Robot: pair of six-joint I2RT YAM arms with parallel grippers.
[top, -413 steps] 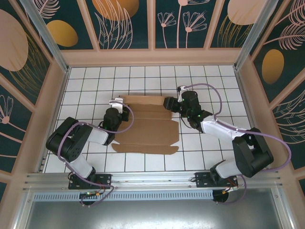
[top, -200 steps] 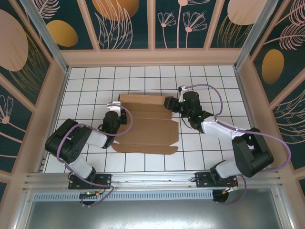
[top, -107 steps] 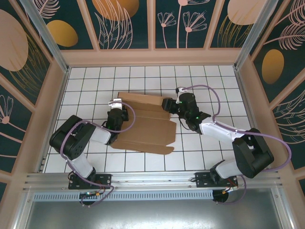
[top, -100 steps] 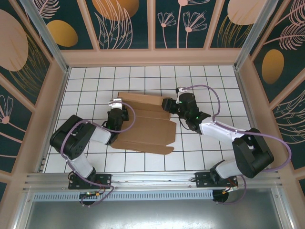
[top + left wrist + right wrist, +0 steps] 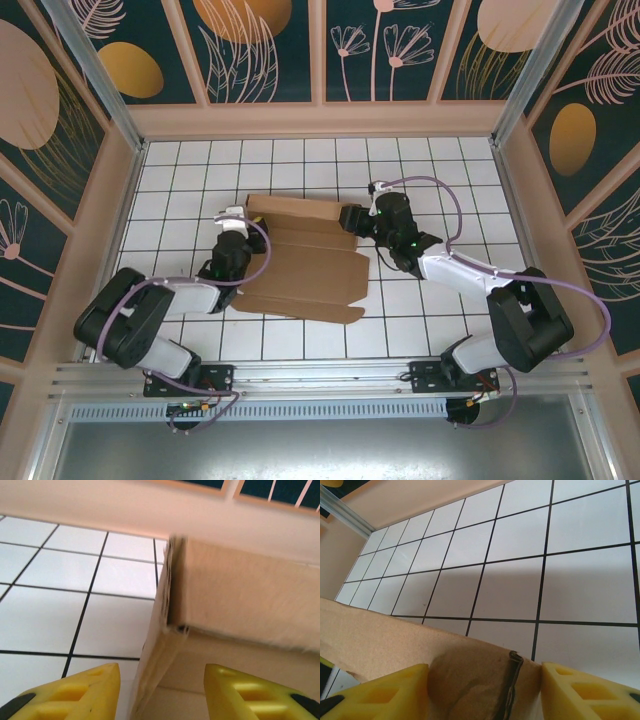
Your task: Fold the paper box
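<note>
The paper box (image 5: pixel 310 270), a brown die-cut cardboard sheet, lies partly folded in the middle of the white tiled table. Its far wall (image 5: pixel 240 580) stands up. My left gripper (image 5: pixel 237 222) is at the box's far-left corner, open. The left side flap's edge (image 5: pixel 157 645) rises between its yellow fingertips (image 5: pixel 95 685) without touching them. My right gripper (image 5: pixel 352 218) is at the far-right corner. There its yellow fingers (image 5: pixel 395 687) stand open on both sides of the folded cardboard corner (image 5: pixel 470 680).
Wooden walls (image 5: pixel 320 120) close in the table at the back and sides. An aluminium rail (image 5: pixel 320 375) runs along the near edge by the arm bases. Bare tiles (image 5: pixel 450 170) lie around the box on all sides.
My left gripper has opened and let go of the box's left flap, and the left arm's elbow has swung down and to the left. The right gripper stays open and still.
</note>
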